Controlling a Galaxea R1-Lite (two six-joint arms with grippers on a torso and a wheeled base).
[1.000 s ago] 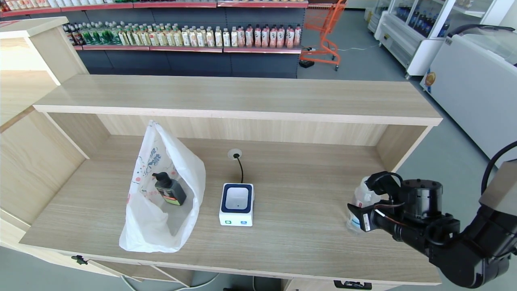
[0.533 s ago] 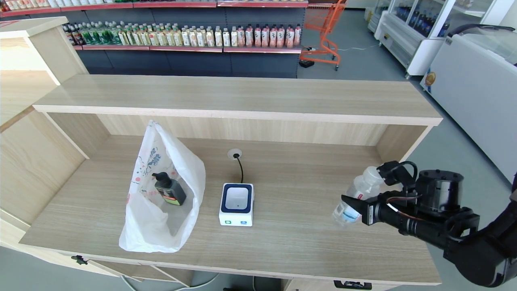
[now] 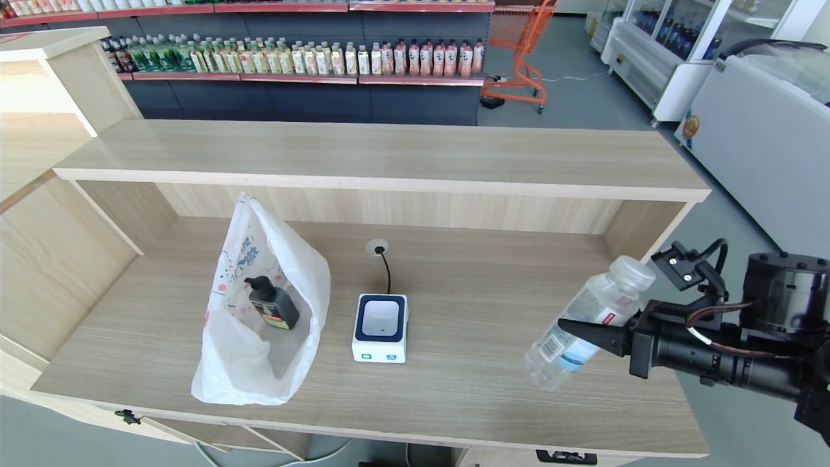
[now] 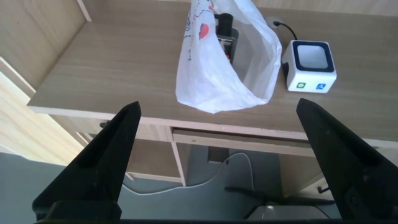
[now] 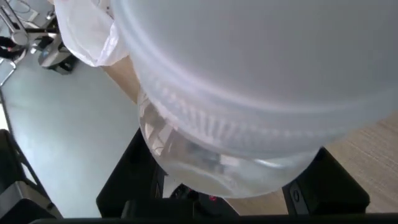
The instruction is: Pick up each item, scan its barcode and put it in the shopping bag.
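My right gripper (image 3: pixel 600 324) is shut on a clear water bottle (image 3: pixel 587 321), held tilted above the counter's right part, cap up and to the right, barcode label near its lower end. In the right wrist view the water bottle (image 5: pixel 249 93) looms close between the black fingers (image 5: pixel 130 180). The white scanner (image 3: pixel 380 326) with a dark-framed window sits mid-counter. Left of it stands the white shopping bag (image 3: pixel 259 305), open, with a dark pump bottle (image 3: pixel 272 303) inside. My left gripper (image 4: pixel 224 162) is open, high in front of the counter, facing the shopping bag (image 4: pixel 217 68) and scanner (image 4: pixel 312 65).
The counter (image 3: pixel 454 363) has a raised back shelf (image 3: pixel 382 155) and side walls. A black cable (image 3: pixel 386 269) runs from the scanner into a grommet. Beyond stand drink shelves, an orange cart (image 3: pixel 522 52) and freezers (image 3: pixel 758 123).
My right gripper has lifted the water bottle off the counter and tipped it, raising it and bringing it closer to the camera. Bag, scanner and pump bottle have stayed put.
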